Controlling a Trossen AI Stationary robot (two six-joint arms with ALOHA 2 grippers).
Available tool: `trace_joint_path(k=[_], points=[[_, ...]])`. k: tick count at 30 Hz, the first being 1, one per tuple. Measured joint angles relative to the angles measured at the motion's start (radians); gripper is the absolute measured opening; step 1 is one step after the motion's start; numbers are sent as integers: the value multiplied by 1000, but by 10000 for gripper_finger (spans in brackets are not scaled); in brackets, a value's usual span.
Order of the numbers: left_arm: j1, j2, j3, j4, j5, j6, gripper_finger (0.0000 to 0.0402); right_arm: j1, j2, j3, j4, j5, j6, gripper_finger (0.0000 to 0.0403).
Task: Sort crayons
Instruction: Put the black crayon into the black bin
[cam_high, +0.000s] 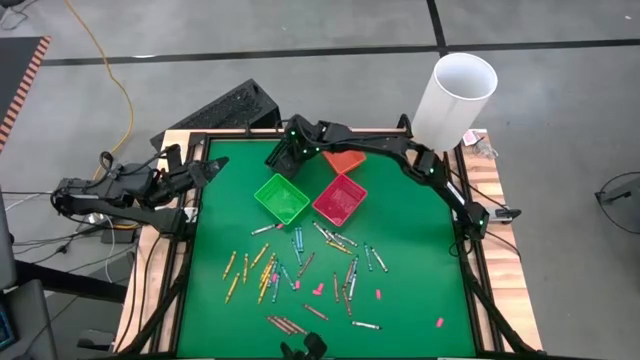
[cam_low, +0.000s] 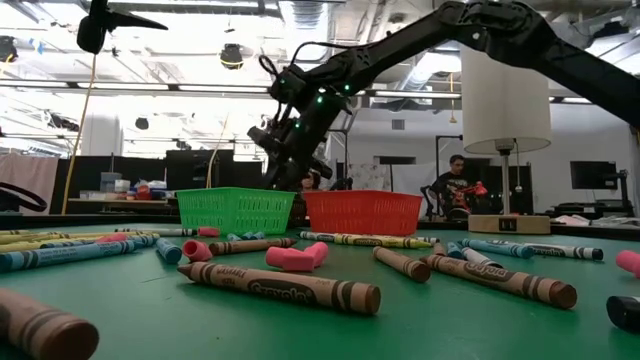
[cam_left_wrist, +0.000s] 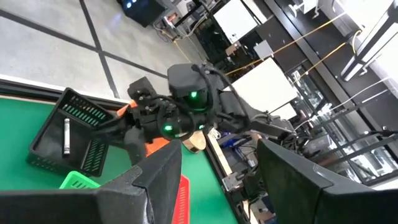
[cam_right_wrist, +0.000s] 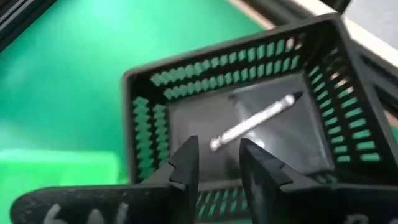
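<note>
The right gripper (cam_right_wrist: 216, 163), fingers parted and holding nothing, hangs over a slatted black plastic bin (cam_right_wrist: 149, 118). Both wrist views show the grey paper-wrapped crayon (cam_right_wrist: 252, 122) lying inside. The left gripper (cam_high: 207, 170) waits spread at the table's left edge.

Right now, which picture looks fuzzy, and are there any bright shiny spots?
Right wrist view: the grey crayon in the black bin is smeared, and the bin's floor gleams pale; the right gripper hangs open above it. Low view: the brown crayon in the middle foreground is sharp, while the room behind is softer, with bright ceiling lights. High view: even light, no strong glare.
</note>
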Motion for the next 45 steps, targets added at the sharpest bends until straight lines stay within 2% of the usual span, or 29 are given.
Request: trace_joint_path(k=[2,8,12,16,20,22,26,32,36,40,45], points=[[0,0,0,0,0,2,199,5,-14,53,-60,-29,-51,113],[0,0,0,-2,0,23,199,57,-138,198,-425,-35,-251,111],[0,0,0,-6,-1,23,199,111,-276,205,-642,52,-310,111],[0,0,0,-24,-2,23,199,173,-417,207,-832,154,-264,111],[0,0,0,-37,-2,19,199,255,-517,207,-967,264,-119,111],[0,0,0,-48,-2,19,199,307,-562,189,-974,321,-43,111],[0,0,0,-50,3,16,199,412,-668,67,-976,387,113,111],[0,0,0,-53,5,10,199,532,-824,-294,-962,404,423,111],[0,0,0,-58,5,9,199,610,-883,-505,-933,401,618,111],[0,0,0,-95,13,-43,199,672,-911,-657,-874,366,729,111],[0,0,0,-161,74,-130,199,720,-918,-795,-757,279,774,111]])
